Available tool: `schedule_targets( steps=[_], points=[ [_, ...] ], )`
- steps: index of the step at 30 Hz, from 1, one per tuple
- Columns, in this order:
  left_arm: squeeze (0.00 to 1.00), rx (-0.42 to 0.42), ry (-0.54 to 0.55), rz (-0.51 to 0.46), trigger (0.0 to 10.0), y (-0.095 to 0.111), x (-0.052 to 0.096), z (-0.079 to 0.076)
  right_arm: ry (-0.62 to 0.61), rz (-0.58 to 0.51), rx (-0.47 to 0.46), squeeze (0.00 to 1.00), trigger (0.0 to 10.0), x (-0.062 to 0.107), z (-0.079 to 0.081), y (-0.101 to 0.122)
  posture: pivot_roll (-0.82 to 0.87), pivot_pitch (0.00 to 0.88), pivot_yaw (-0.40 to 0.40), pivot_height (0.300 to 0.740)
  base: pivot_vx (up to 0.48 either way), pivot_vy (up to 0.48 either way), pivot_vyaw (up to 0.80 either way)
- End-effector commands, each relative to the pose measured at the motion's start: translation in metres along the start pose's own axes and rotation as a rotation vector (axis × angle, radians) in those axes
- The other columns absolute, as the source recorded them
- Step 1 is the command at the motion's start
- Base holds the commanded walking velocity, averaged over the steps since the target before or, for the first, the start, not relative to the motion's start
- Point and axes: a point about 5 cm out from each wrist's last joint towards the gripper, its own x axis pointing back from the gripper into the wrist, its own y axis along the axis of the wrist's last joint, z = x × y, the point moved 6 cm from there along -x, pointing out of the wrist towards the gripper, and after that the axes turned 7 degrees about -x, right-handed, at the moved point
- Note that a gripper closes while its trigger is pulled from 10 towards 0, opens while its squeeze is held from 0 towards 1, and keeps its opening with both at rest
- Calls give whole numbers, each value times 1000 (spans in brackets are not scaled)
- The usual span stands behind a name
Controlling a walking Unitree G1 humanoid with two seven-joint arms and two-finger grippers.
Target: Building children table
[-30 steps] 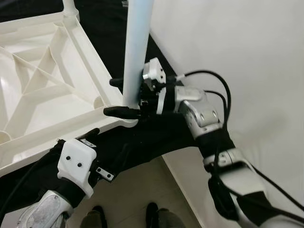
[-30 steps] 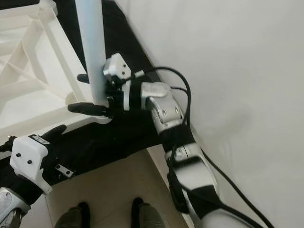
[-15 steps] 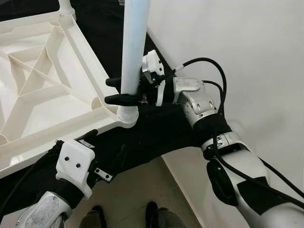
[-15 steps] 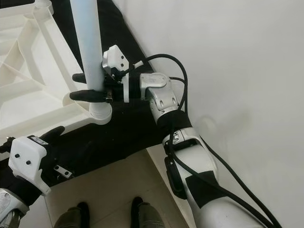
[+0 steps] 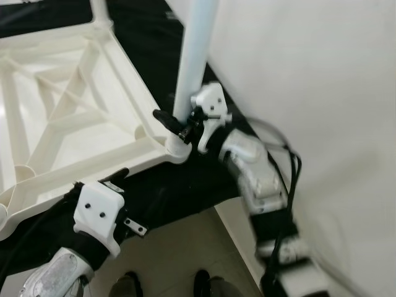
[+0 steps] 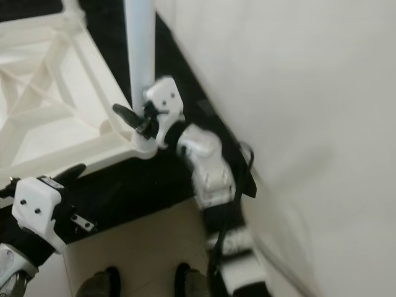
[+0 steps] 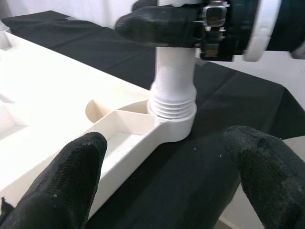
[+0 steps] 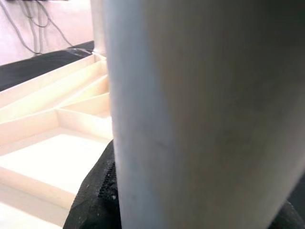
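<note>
The white ribbed table top [image 5: 93, 166] lies upside down on a black cloth. A pale blue-white leg [image 5: 197, 55] stands upright in its near corner socket [image 7: 174, 119], with some screw thread showing above the socket. My right gripper [image 5: 176, 120] is shut on the leg just above the socket; the leg [image 8: 205, 114] is very close in the right wrist view, with one black finger [image 8: 95, 195] beside it. My left gripper [image 7: 167, 191] is open, low over the cloth in front of that corner, holding nothing.
A white wall [image 5: 309, 93] stands close on the right. The black cloth [image 5: 185, 185] ends at a tiled floor [image 5: 179, 247], where my feet [image 5: 127, 286] show. Another leg [image 5: 99, 9] stands at the far corner of the table top.
My right wrist has turned around the leg, still gripping it low, and its forearm has swung down. The view has shifted only slightly. The left gripper has stayed put.
</note>
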Motion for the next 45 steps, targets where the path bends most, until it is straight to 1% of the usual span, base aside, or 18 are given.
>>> schedule_targets(
  steps=[1,4,5,9,10,11,13,14,15,17,18,22,30,31,32,34,40,45],
  points=[
    [0,10,-26,16,10000,-4,1,-4,-30,286,-31,0,0,14,5,-75,146,309,-159,740,0,0,0],
    [0,9,-28,8,10000,-3,-2,-4,8,259,3,0,0,-2,10,-69,153,298,-166,740,0,0,0],
    [0,7,-25,5,10000,-3,-3,-2,33,245,14,0,10000,-11,10,-63,161,297,-169,740,0,0,0],
    [0,2,-17,3,10000,-3,-3,0,56,212,19,0,10000,-20,10,-51,167,292,-164,740,0,0,0],
    [0,-1,-13,2,10000,-2,-3,1,100,189,4,616,10000,-25,13,-43,176,293,-161,740,0,0,0],
    [0,-3,-11,1,10000,-2,-3,2,155,164,-16,1000,10000,-29,16,-35,186,292,-159,740,0,0,0],
    [0,-4,-10,1,10000,-2,-3,2,190,148,-30,1000,10000,-31,19,-29,186,292,-159,740,0,0,0],
    [0,-4,-10,0,10000,-1,-3,2,290,124,-18,1000,10000,-28,29,-17,194,294,-158,740,0,0,0],
    [0,-4,-10,0,10000,-1,-3,2,290,124,-18,1000,10000,-28,29,-17,194,294,-158,740,0,0,0],
    [0,-4,-12,1,10000,-1,-2,1,403,95,24,1000,10000,-26,33,-5,196,292,-161,740,0,0,0],
    [0,-3,-13,2,10000,-1,-2,1,461,92,62,0,10000,-25,32,-4,201,295,-164,740,0,0,0],
    [0,-3,-27,11,10000,-2,0,-3,590,101,127,0,10000,-26,29,-4,212,300,-168,740,0,0,0],
    [0,-5,-70,44,10000,-8,4,-11,661,111,126,0,10000,-29,24,1,233,311,-171,740,0,0,0],
    [0,-5,-84,52,10000,-10,5,-14,674,120,142,0,7608,-30,23,2,233,311,-169,740,0,0,0],
    [0,-5,-84,52,10000,-10,5,-14,674,120,142,0,7608,-30,23,2,233,311,-169,740,0,0,0],
    [0,-6,-93,59,10000,-12,5,-15,696,129,155,0,0,-31,23,2,235,311,-165,740,0,0,0],
    [0,-15,-98,64,10000,-12,5,-16,755,127,147,0,0,-28,22,4,240,309,-164,740,0,0,0],
    [0,-9,-114,64,10000,-13,5,-20,783,144,140,0,0,-18,8,5,229,302,-162,740,0,0,0]
  ],
)
